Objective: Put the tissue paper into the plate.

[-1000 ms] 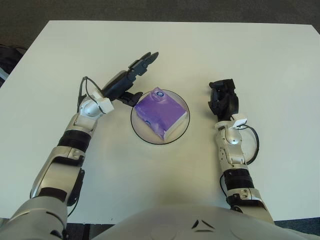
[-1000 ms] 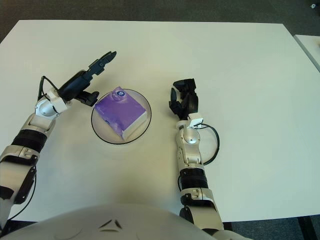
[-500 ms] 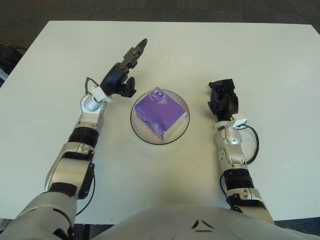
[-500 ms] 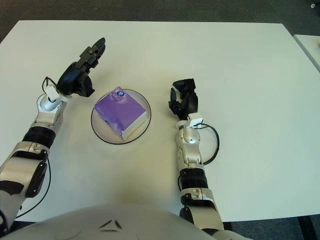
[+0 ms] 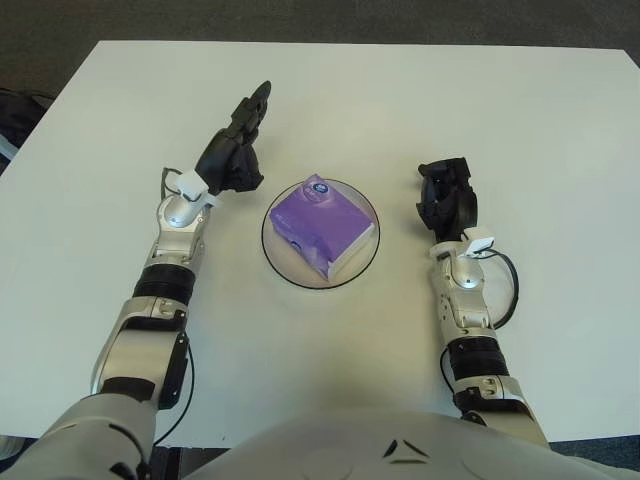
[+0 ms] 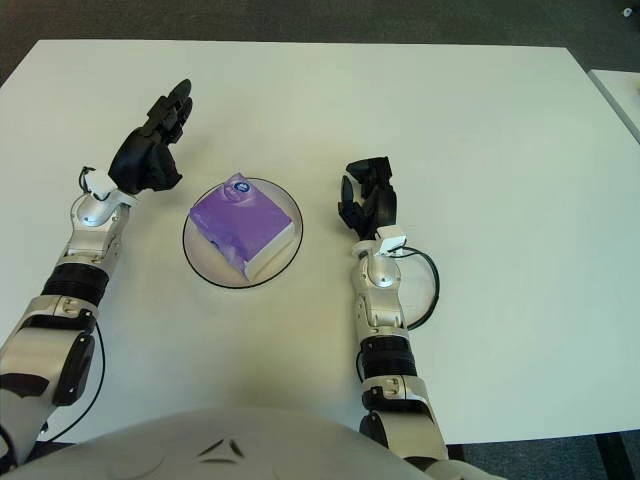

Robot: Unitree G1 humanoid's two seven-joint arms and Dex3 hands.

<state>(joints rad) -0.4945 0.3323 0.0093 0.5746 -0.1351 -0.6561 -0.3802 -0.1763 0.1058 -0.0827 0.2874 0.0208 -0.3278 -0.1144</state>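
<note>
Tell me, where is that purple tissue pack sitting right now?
The purple tissue pack lies in the round plate near the middle of the white table, between the robot's left hand and its right hand; neither hand touches it.

I'm looking down and forward through two head-mounted eyes set just apart, from above the robot's chest. Both take in the same white table [image 5: 520,110] from near edge to far edge. The right eye sits slightly rightward, so it shows more beyond the table's right edge.
</note>
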